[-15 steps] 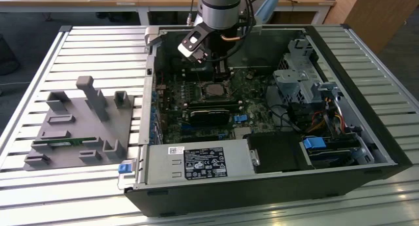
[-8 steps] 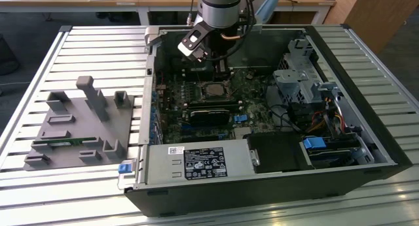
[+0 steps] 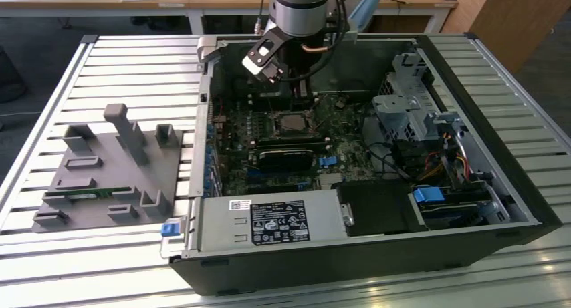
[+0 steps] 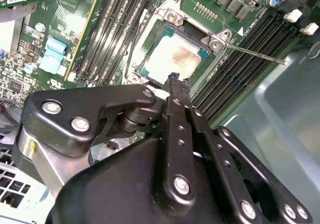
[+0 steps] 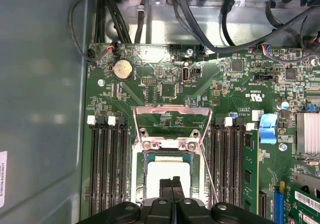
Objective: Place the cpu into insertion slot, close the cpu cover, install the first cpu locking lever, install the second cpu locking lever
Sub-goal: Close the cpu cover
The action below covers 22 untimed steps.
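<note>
Black computer case (image 3: 357, 268) holds the green circuit board (image 5: 150, 86). Over it the gripper (image 5: 172, 180), clenched on nothing, is poised at the cpu's near edge. The cpu cover (image 5: 170, 109) lies flipped open straight beyond. The cpu (image 5: 167, 171) sits in the insertion slot (image 5: 144, 184).

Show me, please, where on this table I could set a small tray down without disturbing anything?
The table has bare slats beyond the grey fixture and on its near side, up to the computer case at its front corner. Inside the case it is crowded: cables, and the gripper over the cpu.
</note>
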### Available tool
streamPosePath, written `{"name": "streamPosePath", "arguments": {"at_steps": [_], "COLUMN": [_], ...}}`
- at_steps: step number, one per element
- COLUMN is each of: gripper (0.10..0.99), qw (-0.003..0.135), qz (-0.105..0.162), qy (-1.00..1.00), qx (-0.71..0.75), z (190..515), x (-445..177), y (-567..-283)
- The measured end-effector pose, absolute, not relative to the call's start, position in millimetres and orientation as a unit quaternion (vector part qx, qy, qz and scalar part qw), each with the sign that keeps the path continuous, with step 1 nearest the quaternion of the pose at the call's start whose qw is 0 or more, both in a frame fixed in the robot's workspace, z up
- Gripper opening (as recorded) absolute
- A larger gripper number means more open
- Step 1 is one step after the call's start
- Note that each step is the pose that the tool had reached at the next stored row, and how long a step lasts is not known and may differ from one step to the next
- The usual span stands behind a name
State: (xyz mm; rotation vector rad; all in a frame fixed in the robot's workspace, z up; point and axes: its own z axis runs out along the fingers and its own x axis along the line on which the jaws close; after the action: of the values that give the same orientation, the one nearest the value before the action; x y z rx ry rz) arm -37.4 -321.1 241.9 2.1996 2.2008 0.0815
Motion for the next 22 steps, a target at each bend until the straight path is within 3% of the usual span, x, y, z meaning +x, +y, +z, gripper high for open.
{"name": "streamPosePath", "arguments": {"at_steps": [22], "gripper": [0.114], "qw": [0.015], "qz": [0.026], "qy": [0.707], "qx": [0.707], "z": [253], "x": [-37], "y": [-320]}}
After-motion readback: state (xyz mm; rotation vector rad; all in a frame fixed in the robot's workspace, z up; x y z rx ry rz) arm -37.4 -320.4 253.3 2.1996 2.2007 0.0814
